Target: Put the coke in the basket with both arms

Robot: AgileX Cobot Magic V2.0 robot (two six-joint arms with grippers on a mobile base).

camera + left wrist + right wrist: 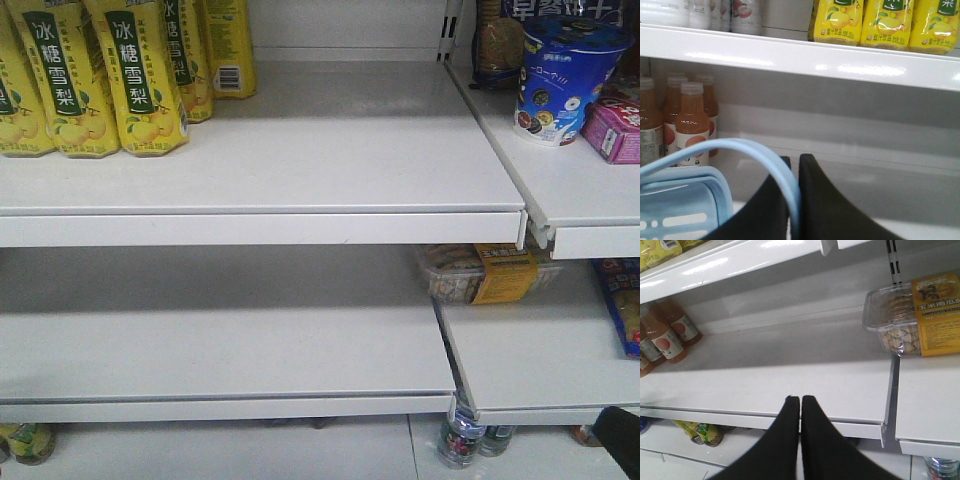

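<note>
The coke is not in any view. In the left wrist view my left gripper (794, 157) is shut on the basket's light blue swing handle (740, 147), which arches up from the left and passes down between the black jaws. The light blue basket (685, 200) with its slotted side hangs at the lower left. In the right wrist view my right gripper (800, 398) is shut and empty, its tips over the front edge of a bare white shelf (765, 375). A black part (620, 440) shows at the front view's bottom right corner.
Yellow pear-drink bottles (100, 80) stand on the upper shelf at left. A blue cup (565, 75) and a pink box (615, 130) stand at right. A clear snack box (912, 317) lies on the lower shelf. Orange juice bottles (690, 125) stand behind the basket.
</note>
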